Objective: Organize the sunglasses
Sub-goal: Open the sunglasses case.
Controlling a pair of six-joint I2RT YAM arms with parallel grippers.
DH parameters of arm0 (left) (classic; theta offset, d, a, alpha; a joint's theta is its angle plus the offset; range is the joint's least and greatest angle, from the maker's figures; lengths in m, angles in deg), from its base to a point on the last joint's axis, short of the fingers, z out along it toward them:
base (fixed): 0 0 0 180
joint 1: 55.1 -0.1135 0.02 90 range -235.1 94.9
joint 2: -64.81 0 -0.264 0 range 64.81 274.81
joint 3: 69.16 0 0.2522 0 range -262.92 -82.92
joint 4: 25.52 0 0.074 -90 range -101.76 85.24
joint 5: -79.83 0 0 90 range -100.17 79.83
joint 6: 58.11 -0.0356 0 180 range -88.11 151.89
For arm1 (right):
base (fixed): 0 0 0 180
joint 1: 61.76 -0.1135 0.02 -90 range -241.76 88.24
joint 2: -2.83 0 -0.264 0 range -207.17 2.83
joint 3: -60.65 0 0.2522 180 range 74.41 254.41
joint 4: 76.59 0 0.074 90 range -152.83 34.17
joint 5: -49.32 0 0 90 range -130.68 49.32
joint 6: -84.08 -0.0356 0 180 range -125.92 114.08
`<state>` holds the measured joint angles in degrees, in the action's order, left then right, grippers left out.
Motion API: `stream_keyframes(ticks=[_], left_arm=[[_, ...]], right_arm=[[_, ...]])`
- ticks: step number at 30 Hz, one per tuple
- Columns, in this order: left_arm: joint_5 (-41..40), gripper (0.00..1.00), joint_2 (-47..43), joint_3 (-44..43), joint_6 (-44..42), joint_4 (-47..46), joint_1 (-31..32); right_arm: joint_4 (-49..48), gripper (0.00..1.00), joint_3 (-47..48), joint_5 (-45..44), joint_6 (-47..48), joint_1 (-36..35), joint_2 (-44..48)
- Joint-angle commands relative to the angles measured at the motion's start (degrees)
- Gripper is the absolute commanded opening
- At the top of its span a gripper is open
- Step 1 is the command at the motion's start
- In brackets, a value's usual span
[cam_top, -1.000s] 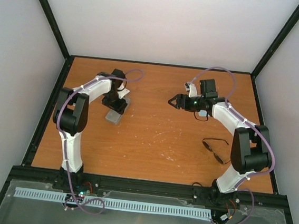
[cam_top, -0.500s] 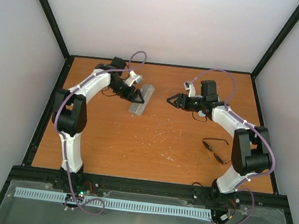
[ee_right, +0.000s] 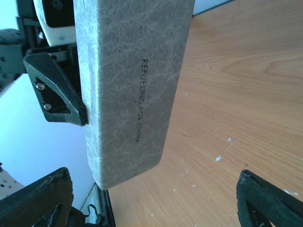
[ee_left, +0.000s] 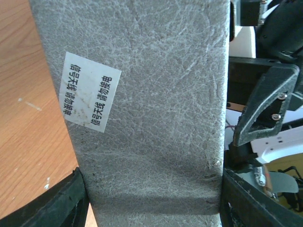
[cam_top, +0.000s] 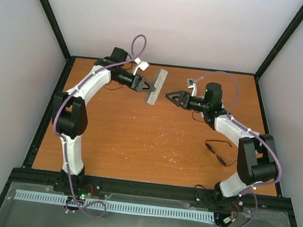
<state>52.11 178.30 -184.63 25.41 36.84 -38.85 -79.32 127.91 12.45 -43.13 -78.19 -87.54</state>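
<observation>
My left gripper (cam_top: 146, 85) is shut on the closed grey case (cam_top: 157, 86) and holds it above the table at the back centre. The case fills the left wrist view (ee_left: 142, 118), clamped between my fingers (ee_left: 71, 198), with a white label on it. My right gripper (cam_top: 170, 96) is open and empty, pointing left at the case from a short gap. In the right wrist view the case (ee_right: 132, 90) hangs ahead between my spread fingertips (ee_right: 38, 198). The sunglasses (cam_top: 217, 151), thin black frame and dark lenses, lie on the table at the right, by the right arm.
The wooden table (cam_top: 154, 140) is bounded by a black frame rail (cam_top: 50, 109) on the left and at the back. White walls stand behind. A light grey-blue cloth shows partly under the right arm.
My left gripper has lifted the case off the table and swung it right and back, toward the centre. My right gripper has moved slightly left and back, toward the case.
</observation>
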Motion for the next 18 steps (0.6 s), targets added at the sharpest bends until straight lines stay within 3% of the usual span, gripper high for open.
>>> stream_keyframes(ticks=[1, 4, 7, 18], left_arm=[[9.53, 0.22, -1.19, -3.05, 0.06, -2.48, 0.27], [13.43, 0.22, -1.22, -3.13, -0.65, -2.69, 0.27], [17.71, 0.19, -0.66, -3.05, -1.09, -2.81, 0.27], [26.09, 0.11, -0.62, -2.88, -2.97, -2.96, 1.66]], right_arm=[[-11.22, 0.92, -0.01, 1.37, -5.12, -0.38, 0.05], [-16.58, 0.92, 0.74, 3.11, -7.37, -0.35, -1.59], [-29.07, 0.92, 0.54, 5.02, -14.31, -0.45, -3.5], [-23.68, 0.97, 4.54, 4.53, -10.28, -0.45, -4.02]])
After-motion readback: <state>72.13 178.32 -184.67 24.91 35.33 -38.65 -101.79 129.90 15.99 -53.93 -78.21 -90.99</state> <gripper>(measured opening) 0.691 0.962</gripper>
